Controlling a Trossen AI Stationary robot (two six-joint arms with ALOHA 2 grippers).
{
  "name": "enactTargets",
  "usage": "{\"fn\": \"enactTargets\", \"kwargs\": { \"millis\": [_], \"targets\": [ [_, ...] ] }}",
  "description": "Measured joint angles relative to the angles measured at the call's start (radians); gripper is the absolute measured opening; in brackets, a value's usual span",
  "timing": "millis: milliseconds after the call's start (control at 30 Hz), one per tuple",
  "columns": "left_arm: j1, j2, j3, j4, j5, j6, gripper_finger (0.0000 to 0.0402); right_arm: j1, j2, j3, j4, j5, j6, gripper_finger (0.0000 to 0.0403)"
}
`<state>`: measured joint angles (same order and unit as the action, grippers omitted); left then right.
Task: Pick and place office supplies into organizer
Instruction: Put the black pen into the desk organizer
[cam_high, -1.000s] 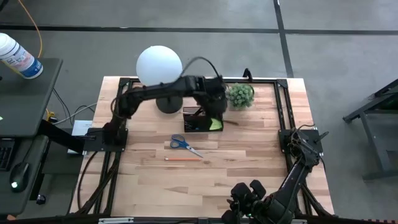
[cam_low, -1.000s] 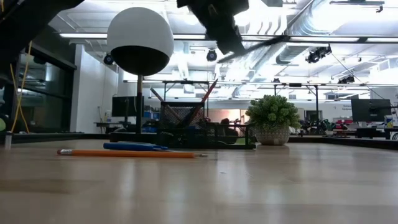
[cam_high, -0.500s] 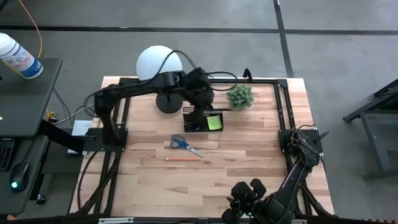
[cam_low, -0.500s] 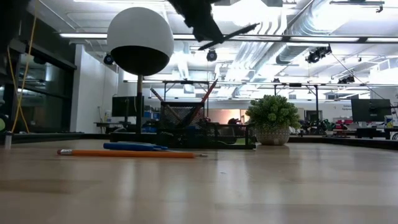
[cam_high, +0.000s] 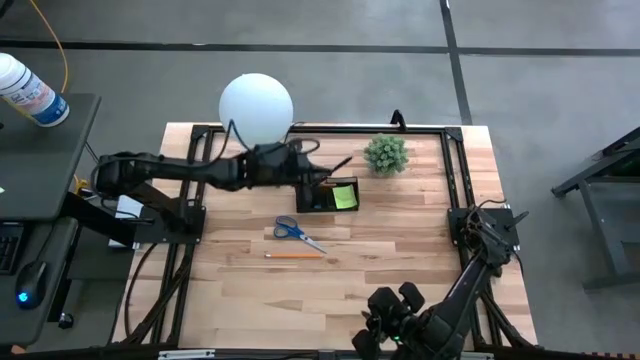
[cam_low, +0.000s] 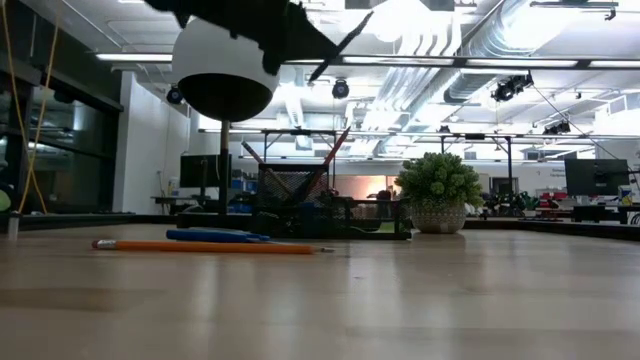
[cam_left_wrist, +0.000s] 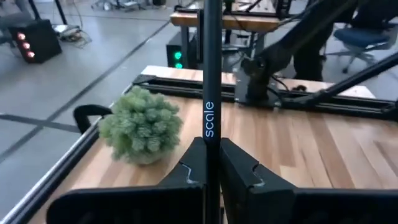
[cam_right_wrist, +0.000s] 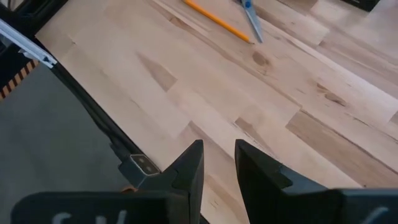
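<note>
Matte black and slim, a pen (cam_left_wrist: 209, 93) with pale "scale" lettering on its round barrel is pinched between the moulded dark fingers (cam_left_wrist: 245, 180) of the left gripper (cam_high: 312, 178), which hangs above the table just beside the organizer (cam_high: 326, 194), the pen slanting up and away toward the plant (cam_high: 386, 153). That organizer is a small black wire-mesh caddy of boxy shape; a lime-green square sticky-note pad (cam_high: 345, 196) lies flat in its compartment on the plant side, and in the low view thin sticks lean out of its mesh cup. Beside it stands a lamp (cam_high: 256, 107) with a smooth white globe on a thin stem. On the pale, grained wooden table (cam_high: 400, 250), nearer the front, lie blue-handled scissors (cam_high: 296, 232) with bright metal blades, and just in front of them a thin orange pencil (cam_high: 293, 255), both flat and apart from each other. The plant is a bushy green tuft in a light, textured pot. The right gripper (cam_right_wrist: 217, 165) waits at the table's front edge, its angular fingers slightly parted around nothing.
</note>
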<state>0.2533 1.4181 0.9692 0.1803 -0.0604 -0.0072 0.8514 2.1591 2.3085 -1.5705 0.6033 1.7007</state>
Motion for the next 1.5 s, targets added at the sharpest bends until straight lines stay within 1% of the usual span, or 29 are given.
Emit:
{"fn": "enactTargets", "kwargs": {
  "millis": [67, 233, 467, 533, 600, 667, 867, 967, 1100, 1300, 1433, 1500],
  "targets": [
    [-0.030, -0.002, -0.049, 0.073, -0.034, -0.001, 0.0000, -0.002, 0.000, 0.000, -0.001, 0.000, -0.001, 0.0082],
    [-0.087, 0.002, -0.126, 0.180, -0.247, 0.008, 0.0000, -0.008, 0.000, 0.000, 0.001, 0.000, -0.001, 0.0082],
    [-0.082, 0.023, -0.164, 0.185, -0.408, -0.032, 0.0000, -0.009, 0.000, 0.000, 0.015, 0.001, 0.000, 0.0082],
    [-0.078, 0.033, -0.179, 0.209, -0.414, -0.073, 0.0000, -0.009, 0.000, 0.000, 0.016, 0.001, 0.000, 0.0082],
    [-0.075, 0.038, -0.204, 0.246, -0.394, -0.103, 0.0000, -0.009, 0.000, 0.000, 0.017, 0.002, 0.000, 0.0082],
    [-0.077, 0.039, -0.225, 0.277, -0.399, -0.111, 0.0000, -0.009, 0.000, 0.000, 0.018, 0.002, 0.000, 0.0082],
    [-0.077, 0.039, -0.265, 0.347, -0.471, -0.113, 0.0000, -0.009, 0.000, 0.000, 0.021, 0.004, 0.001, 0.0082],
    [-0.076, 0.039, -0.287, 0.383, -0.481, -0.145, 0.0000, -0.009, 0.000, 0.000, 0.023, 0.007, 0.001, 0.0082],
    [-0.076, 0.039, -0.310, 0.399, -0.469, -0.205, 0.0000, -0.009, 0.000, 0.000, 0.023, 0.007, 0.001, 0.0082],
    [-0.076, 0.039, -0.313, 0.401, -0.452, -0.219, 0.0000, -0.009, 0.000, 0.000, 0.026, 0.019, 0.000, 0.0082],
    [-0.076, 0.039, -0.313, 0.388, -0.491, -0.274, 0.0000, -0.009, 0.000, 0.000, 0.026, 0.022, -0.003, 0.0082],
    [-0.076, 0.039, -0.313, 0.385, -0.495, -0.286, 0.0000, -0.009, 0.000, 0.000, 0.026, 0.030, -0.004, 0.0082]
  ]
}}
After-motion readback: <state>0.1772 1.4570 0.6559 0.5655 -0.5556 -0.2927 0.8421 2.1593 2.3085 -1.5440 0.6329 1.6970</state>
